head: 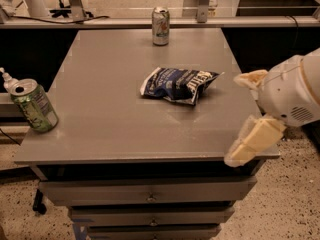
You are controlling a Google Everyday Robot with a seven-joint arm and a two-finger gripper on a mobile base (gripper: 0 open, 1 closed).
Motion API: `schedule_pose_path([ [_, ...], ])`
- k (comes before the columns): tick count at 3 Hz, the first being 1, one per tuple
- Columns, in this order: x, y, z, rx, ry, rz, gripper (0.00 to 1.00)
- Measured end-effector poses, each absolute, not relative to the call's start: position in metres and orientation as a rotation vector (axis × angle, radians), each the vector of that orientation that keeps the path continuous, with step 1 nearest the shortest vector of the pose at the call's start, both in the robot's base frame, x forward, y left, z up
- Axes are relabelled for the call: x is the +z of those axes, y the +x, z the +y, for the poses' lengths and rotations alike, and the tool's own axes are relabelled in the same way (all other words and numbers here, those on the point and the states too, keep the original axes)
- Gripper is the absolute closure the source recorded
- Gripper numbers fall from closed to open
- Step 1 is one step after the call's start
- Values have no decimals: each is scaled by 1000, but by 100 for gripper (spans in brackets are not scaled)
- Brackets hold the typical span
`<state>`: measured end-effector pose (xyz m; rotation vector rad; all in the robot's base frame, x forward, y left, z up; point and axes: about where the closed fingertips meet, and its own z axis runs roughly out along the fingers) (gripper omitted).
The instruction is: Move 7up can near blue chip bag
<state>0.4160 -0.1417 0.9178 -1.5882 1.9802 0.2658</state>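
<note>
Several drawers point(150, 196) sit closest to you under the bench point(125, 134). All are shut, so you cannot tell what is in them.

Just above them, at the bench's near right corner, is the gripper point(235, 119). Its pale fingers point(255, 140) are spread wide with nothing between them, one over the corner edge and the other higher up beside the right rim. It holds nothing.

Across from it, at the near left edge, the 7up can point(34, 106) stands upright and untouched, well apart from the gripper. You can see its silver top, but not whether any drink is inside.

Further back, near the middle of the bench and a little to the right, the blue chip bag point(179, 84) lies crumpled and flat. It looks closed, and its fill is hidden.

At the far edge a silver-white can point(160, 26) stands upright. It is not your target.

Judging from this layout, none of the task is done. The can and the bag are well apart, so you have the whole job ahead: reach across to the left, grasp the green can, carry it toward the middle and set it down just beside the bag.
</note>
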Motion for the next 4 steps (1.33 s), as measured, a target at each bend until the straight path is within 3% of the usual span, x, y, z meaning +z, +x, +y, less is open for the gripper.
schedule_pose_path([
  [3, 892, 413, 14, 777, -1391, 1602, 0],
  [4, 901, 410, 28, 811, -1376, 1573, 0],
])
